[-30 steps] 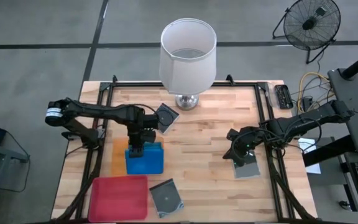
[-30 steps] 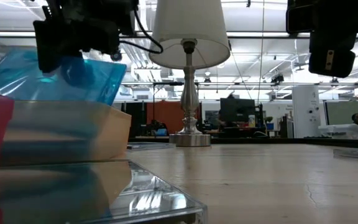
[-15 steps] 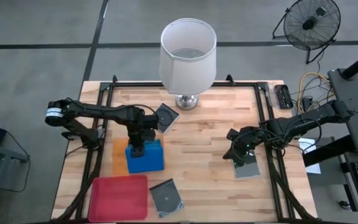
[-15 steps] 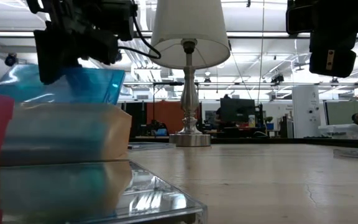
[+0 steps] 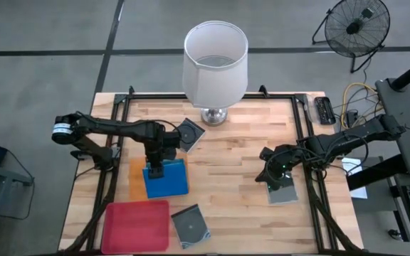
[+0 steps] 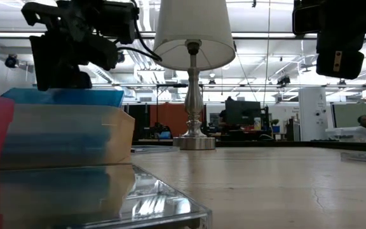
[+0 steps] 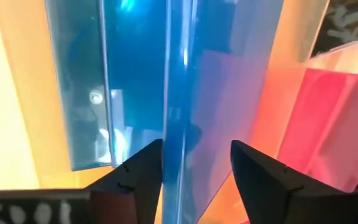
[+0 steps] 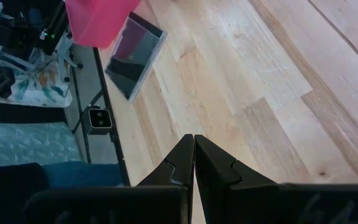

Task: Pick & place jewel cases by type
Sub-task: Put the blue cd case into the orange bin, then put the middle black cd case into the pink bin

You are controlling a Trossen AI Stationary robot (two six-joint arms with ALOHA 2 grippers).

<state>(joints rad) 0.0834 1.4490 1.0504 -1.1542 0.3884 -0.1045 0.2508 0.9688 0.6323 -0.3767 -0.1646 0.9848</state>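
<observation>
While its fingers stand parted, the left tool seemingly straddles, ungripped, the blue jewel case.

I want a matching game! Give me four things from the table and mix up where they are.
Things:
1. blue case
2. lamp
3. pink tray
4. right hand

Places:
A. near corner on the left arm's side
B. over a dark case at the right edge
C. lying on the orange tray
D. middle of the far edge

Pairs: 1-C, 2-D, 3-A, 4-B
</observation>
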